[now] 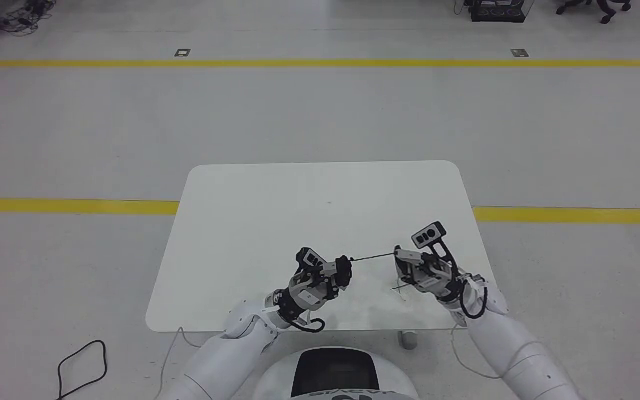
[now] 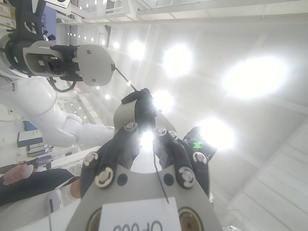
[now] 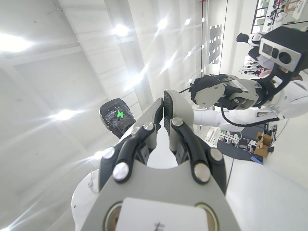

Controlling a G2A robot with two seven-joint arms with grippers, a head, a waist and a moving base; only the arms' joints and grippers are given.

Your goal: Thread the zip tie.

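Stretching between the two pincers, the zip tie (image 1: pixel 372 256) is hanging above the surface (image 1: pixel 320 200). The left pincer (image 2: pixel 142 102) is clamping shut on its strap, and the right pincer (image 3: pixel 163 103) is pinching one end. Light, springy and slick, it is probably needing a hold near the tip; the pincers' own bulk is likely crowding it.

I see my left gripper (image 2: pixel 144 97) pinched on the black zip tie (image 2: pixel 125 77); the strap runs straight into the right gripper (image 2: pixel 111 67); its loose tail trails back between my fingers.
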